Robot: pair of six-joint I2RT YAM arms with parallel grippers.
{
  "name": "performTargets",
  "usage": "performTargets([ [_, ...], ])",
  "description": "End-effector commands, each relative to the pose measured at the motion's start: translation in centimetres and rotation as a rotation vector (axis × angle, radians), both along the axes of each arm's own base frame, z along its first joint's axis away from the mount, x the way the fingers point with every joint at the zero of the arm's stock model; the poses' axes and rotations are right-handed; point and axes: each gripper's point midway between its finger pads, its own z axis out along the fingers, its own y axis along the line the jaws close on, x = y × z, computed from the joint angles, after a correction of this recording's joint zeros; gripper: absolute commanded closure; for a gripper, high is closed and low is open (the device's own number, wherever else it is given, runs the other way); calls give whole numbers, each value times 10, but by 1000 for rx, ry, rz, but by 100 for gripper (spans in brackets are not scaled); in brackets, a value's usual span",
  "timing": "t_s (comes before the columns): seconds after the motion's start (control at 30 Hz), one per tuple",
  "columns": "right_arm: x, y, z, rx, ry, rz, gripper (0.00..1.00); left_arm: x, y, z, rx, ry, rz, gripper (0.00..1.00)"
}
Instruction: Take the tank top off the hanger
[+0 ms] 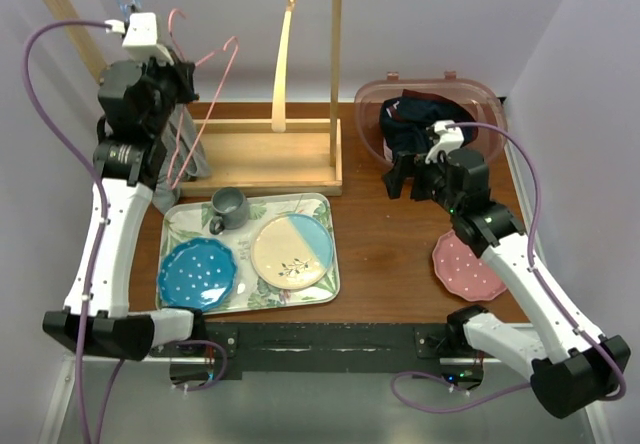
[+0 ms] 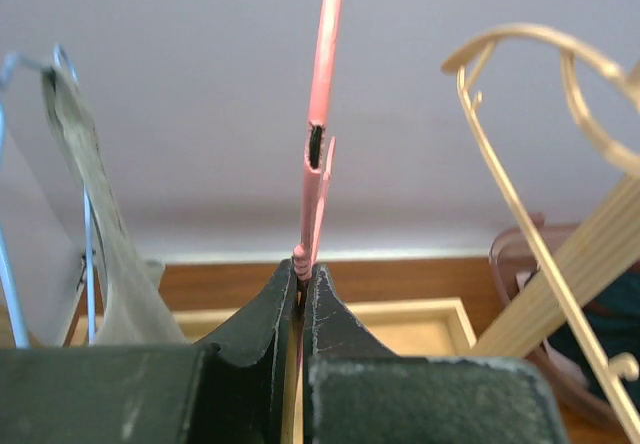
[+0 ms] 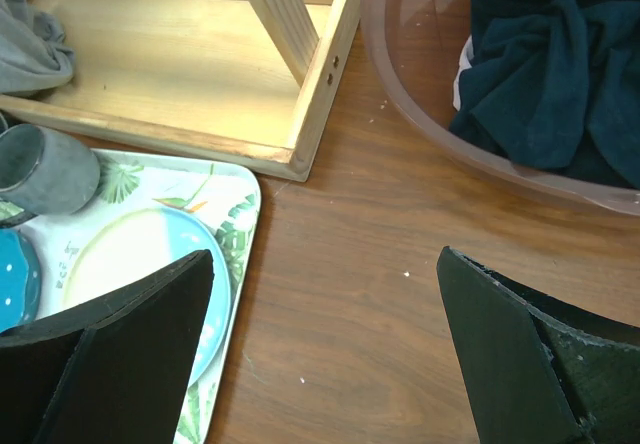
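The left claw [image 2: 301, 294] pinches the bare pink hanger [image 2: 322, 114], which stands upright. The right claw [image 3: 325, 264] gapes wide and empty; the dark tank top [image 3: 540, 64] lies bunched in the bin [image 3: 420, 114] just ahead-right of it.

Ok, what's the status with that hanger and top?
Left gripper shut on the bare pink hanger. Right gripper open, empty, above the table. Dark blue top lies in the tub, off the hanger. Nothing blocking the right gripper.
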Motion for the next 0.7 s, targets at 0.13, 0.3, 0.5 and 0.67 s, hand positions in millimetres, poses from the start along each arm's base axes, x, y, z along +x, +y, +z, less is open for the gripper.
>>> performTargets([
  [0.13, -15, 1, 43, 76, -126, 26, 1, 36, 1, 77, 32, -190, 15, 100],
  [0.3, -34, -1, 55, 88, -149, 58, 1, 63, -6, 97, 25, -235, 2, 100],
  [0.5, -50, -7, 73, 109, -202, 61, 1, 94, -20, 89, 44, -223, -9, 100],
  [0.67, -51, -3, 78, 125, -203, 75, 1, 97, -29, 69, 68, -181, -10, 100],
])
